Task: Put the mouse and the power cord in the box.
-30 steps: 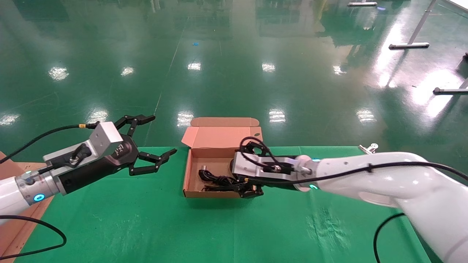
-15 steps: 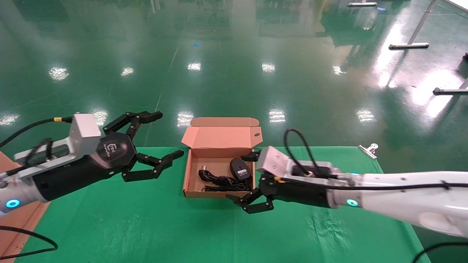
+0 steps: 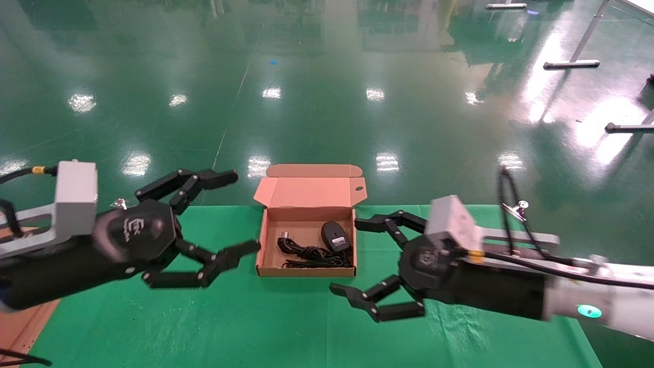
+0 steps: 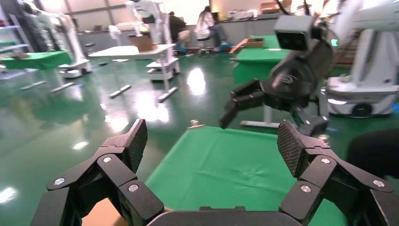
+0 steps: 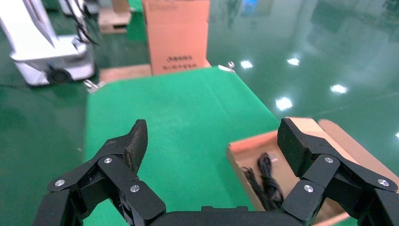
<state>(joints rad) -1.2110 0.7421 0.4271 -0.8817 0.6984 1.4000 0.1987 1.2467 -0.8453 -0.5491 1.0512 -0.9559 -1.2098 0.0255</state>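
Note:
The tan-pink box [image 3: 306, 271] stands at the back middle of the green table with its flap lid [image 3: 311, 191] raised. Inside lie the black mouse [image 3: 335, 236], label up, and the power cord [image 3: 306, 253], a black bundle. My right gripper [image 3: 347, 256] hangs open and empty just right of the box's front corner. My left gripper [image 3: 241, 212] hovers open and empty left of the box. The right wrist view shows that gripper [image 5: 214, 139] open over the cloth, with the box [image 5: 254, 141] and power cord [image 5: 265, 181] beyond one finger. The left gripper [image 4: 211, 141] is open in its own view.
A metal clip [image 3: 515, 207] sits at the table's far right edge. Brown cardboard [image 3: 20, 317] lies beside the table's left edge. A large carton [image 5: 176, 35] stands past the table's end. Green floor lies behind the box.
My right gripper has come out of the box and drawn back to the right and front, open, leaving the mouse inside. The left arm has moved nearer to the camera.

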